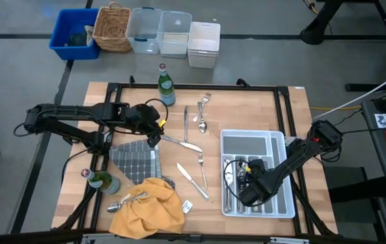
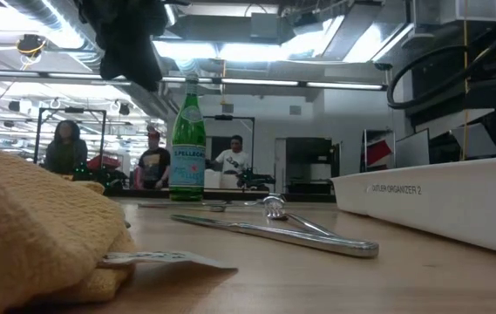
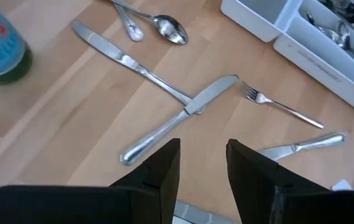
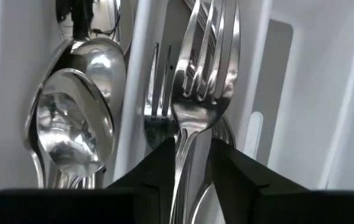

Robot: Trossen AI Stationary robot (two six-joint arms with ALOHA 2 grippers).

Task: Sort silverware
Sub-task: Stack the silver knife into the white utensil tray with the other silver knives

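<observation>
Wooden table: right gripper reaches into tray, fingers bracketing 1 fork, grip unclear; left gripper hovers spread above knives.

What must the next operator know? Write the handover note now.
Left gripper: open, empty, above the crossed knives mid-table.
Right gripper: down in the tray, at a fork in its slot.
Done: spoons and forks lie in separate tray slots.
Left: loose pieces on the table, about six, plus a cloth spoon at the yellow cloth.
</observation>
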